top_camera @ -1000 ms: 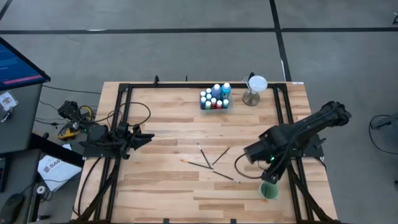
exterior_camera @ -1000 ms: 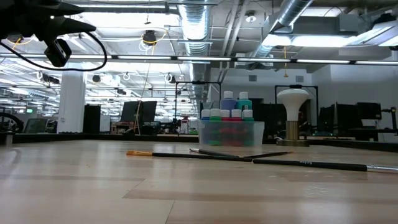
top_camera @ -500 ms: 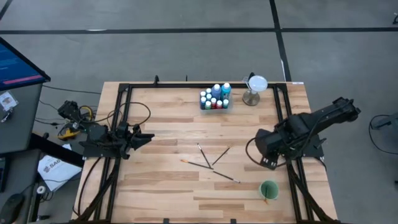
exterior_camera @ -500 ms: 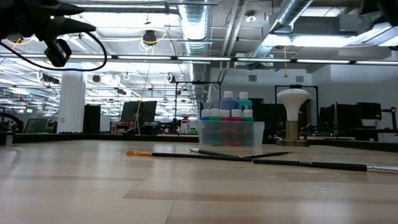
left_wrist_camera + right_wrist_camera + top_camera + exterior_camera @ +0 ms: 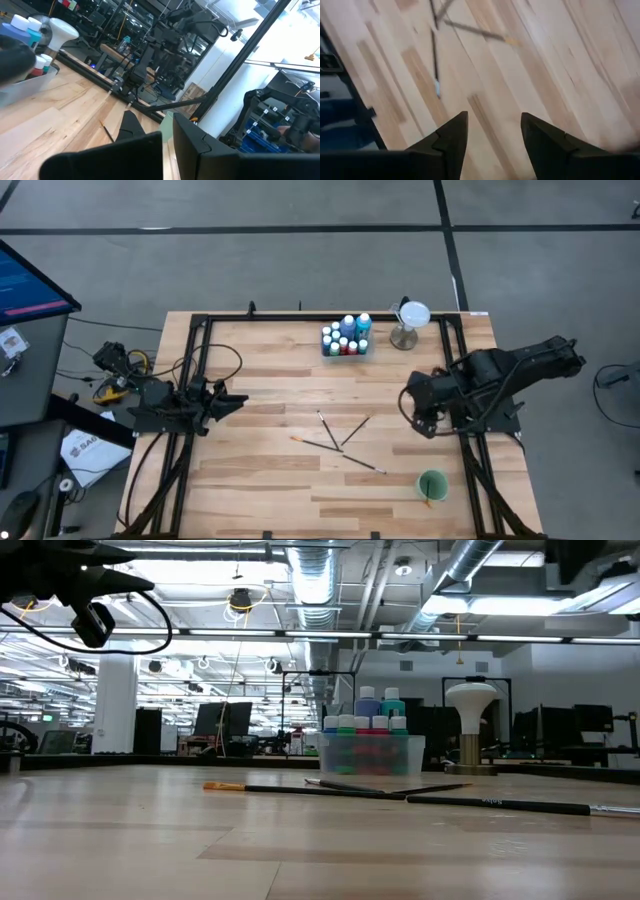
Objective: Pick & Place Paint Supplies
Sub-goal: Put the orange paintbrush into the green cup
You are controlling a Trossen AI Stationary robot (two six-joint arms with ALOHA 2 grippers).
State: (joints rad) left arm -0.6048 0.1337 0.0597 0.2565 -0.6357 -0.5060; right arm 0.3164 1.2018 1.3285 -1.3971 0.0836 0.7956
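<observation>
Several thin dark-handled paintbrushes (image 5: 340, 442) lie loose and crossed on the wooden table's middle; they also show in the low view (image 5: 330, 787) and the right wrist view (image 5: 434, 60). White-capped paint bottles (image 5: 346, 337) stand in a clear box at the far edge (image 5: 368, 745). My right gripper (image 5: 410, 402) hangs open and empty above the table, right of the brushes (image 5: 492, 134). My left gripper (image 5: 240, 399) waits shut at the table's left (image 5: 167, 145).
A round green cup (image 5: 432, 485) stands near the front right corner. A white-topped stemmed stand (image 5: 410, 320) stands right of the bottle box. Black frame rails (image 5: 200, 370) run along the table's sides. Bare wood lies between the brushes and the near edge.
My right gripper has risen from over the green cup and gone toward the table's far edge, ending right of the brushes. The cup and the brushes stay where they were.
</observation>
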